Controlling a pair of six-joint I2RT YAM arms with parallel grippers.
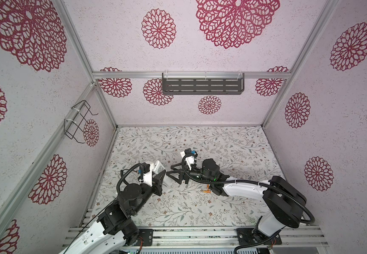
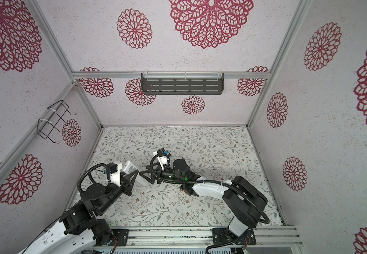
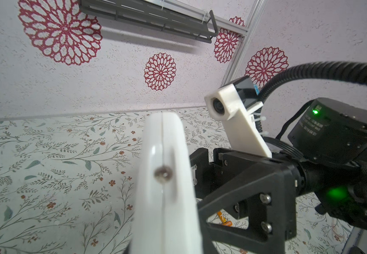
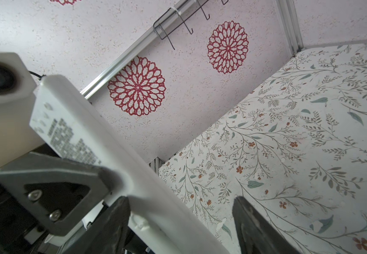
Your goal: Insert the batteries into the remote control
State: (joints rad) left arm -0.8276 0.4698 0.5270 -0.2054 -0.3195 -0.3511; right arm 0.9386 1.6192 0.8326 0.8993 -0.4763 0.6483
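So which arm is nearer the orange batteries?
Right arm: the batteries lie beside its forearm. The left arm is farther off, its pincer clamped on the remote control.

Pale textured walls (image 1: 121, 55), red floral medallions (image 1: 158, 28). Dark slotted shelf (image 1: 202, 86) at 12 o'clock; wire rack (image 1: 78, 122) at 10 o'clock. Leaf-print tabletop (image 1: 222, 143) at 6 o'clock.

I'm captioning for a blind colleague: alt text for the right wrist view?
A white remote control, label side showing, crosses the frame diagonally, clamped by the left gripper. Its near end sits between the open jaws of the right gripper, above a floral table.
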